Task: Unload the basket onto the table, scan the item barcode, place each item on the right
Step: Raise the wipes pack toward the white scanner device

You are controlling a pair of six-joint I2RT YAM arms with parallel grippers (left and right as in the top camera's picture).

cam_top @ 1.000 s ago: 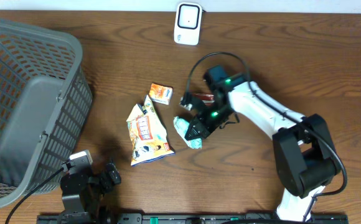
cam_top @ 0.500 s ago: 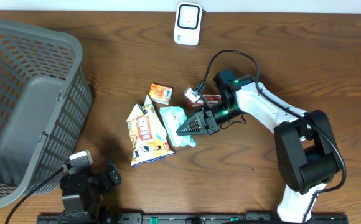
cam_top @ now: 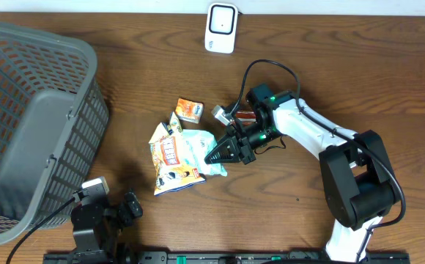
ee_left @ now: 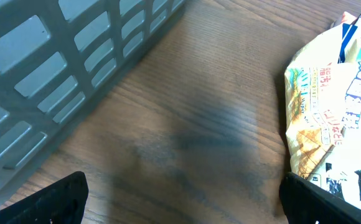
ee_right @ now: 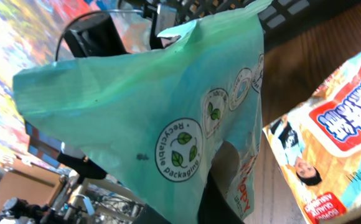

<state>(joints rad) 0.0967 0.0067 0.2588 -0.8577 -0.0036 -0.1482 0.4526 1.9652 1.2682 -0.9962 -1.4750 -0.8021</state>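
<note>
The right gripper (cam_top: pixel 222 152) is clenched on a pale green plastic packet (cam_top: pixel 201 149) printed with recyclable-packaging leaf marks. In the right wrist view the packet (ee_right: pixel 162 106) hangs up in front of the camera, crumpled and tilted. A second ago it sat further right, clear of the yellow and white snack bag (cam_top: pixel 171 158). Since then the arm has carried it left, and its edge now overlaps the right side of the bag. A small orange box (cam_top: pixel 189 110) lies just beyond the bag.

The left gripper (ee_left: pixel 180 190) rests low at the near edge of the table with its fingers (ee_left: pixel 59 199) spread wide and nothing between them, unchanged.

The white barcode scanner (cam_top: pixel 220 27) stands at the far edge, well apart from the packet, with bare brown wooden table (cam_top: pixel 146 66) between them. The grey plastic mesh basket (cam_top: pixel 37 117) fills the left side. Open wood also lies in front of the right arm.
</note>
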